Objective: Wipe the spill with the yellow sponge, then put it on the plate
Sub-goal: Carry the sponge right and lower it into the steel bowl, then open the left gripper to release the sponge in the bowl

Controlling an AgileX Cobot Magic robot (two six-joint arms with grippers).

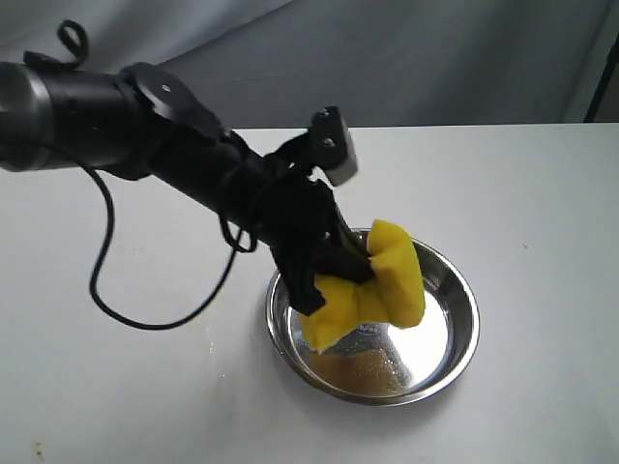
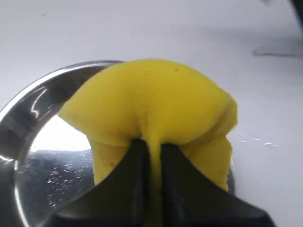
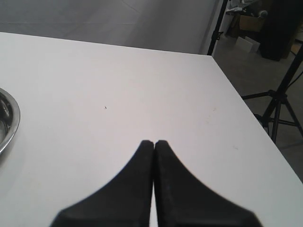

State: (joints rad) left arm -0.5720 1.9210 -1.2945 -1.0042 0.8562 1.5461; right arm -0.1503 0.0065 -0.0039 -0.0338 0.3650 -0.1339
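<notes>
Left gripper (image 1: 350, 271) reaching in from left, jaws clamped on yellow sponge (image 1: 397, 275), pinching it into folds. Sponge over plate (image 1: 462, 290), mid-table (image 1: 542, 193); contact with plate unclear. Right gripper (image 3: 153, 143) pressed together, empty, above table.

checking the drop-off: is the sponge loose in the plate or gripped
Gripped: the left gripper squeezes the yellow sponge at its middle, bulging it, above the plate.

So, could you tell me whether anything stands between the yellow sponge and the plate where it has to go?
Nothing visible does: the left gripper holds the yellow sponge pinched directly over the plate.
</notes>
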